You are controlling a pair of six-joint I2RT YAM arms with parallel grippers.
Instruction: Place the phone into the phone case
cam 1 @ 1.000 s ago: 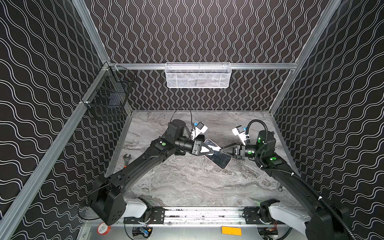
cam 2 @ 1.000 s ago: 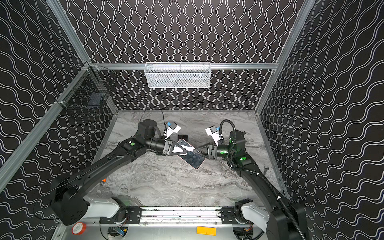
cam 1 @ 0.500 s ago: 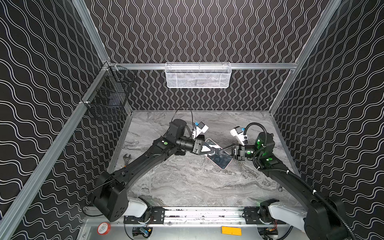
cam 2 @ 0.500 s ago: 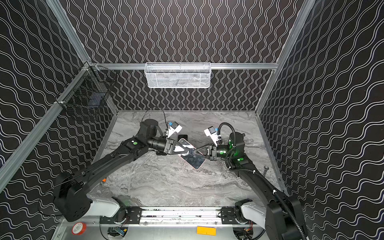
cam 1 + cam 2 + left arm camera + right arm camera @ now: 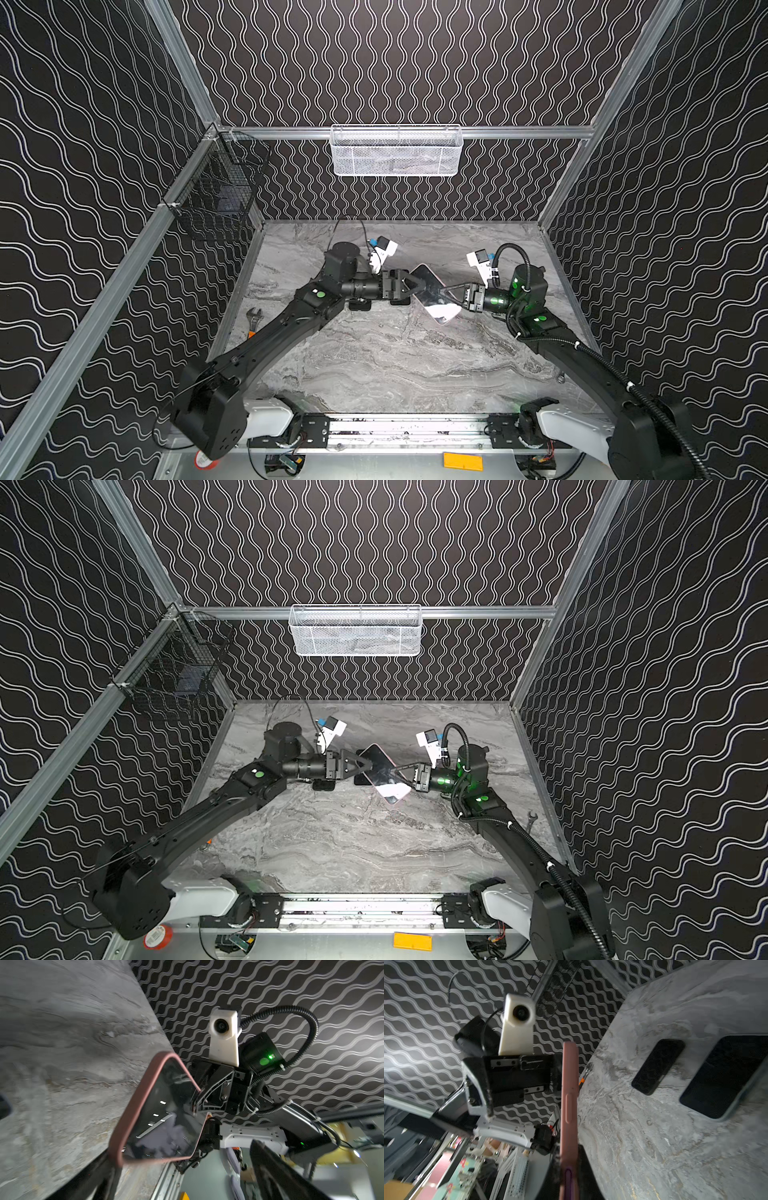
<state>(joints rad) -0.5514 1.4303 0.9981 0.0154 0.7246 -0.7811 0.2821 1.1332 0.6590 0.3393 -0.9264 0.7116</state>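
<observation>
The phone (image 5: 432,291) hangs tilted above the table's middle, its glossy dark screen (image 5: 166,1118) framed by the rim of the pink phone case (image 5: 569,1084). My right gripper (image 5: 444,289) is shut on its right long edge; in the right wrist view its fingers (image 5: 585,1169) press both faces. My left gripper (image 5: 419,286) stands open at the opposite edge, jaws wide apart on either side of the phone, one finger (image 5: 104,1174) close to a pink corner. Both top views show the same, with the phone (image 5: 382,771) between the left gripper (image 5: 368,764) and the right gripper (image 5: 395,769).
Two dark flat slabs lie on the marble table under the left gripper: a small one (image 5: 658,1066) and a larger one with a pale edge (image 5: 724,1076). A wrench (image 5: 253,318) lies at the left edge. A white mesh basket (image 5: 397,149) and a black wire basket (image 5: 220,195) hang on the walls.
My left gripper has let go of the phone and opened wide. My right gripper has shut on the phone's other edge and now carries it alone.
</observation>
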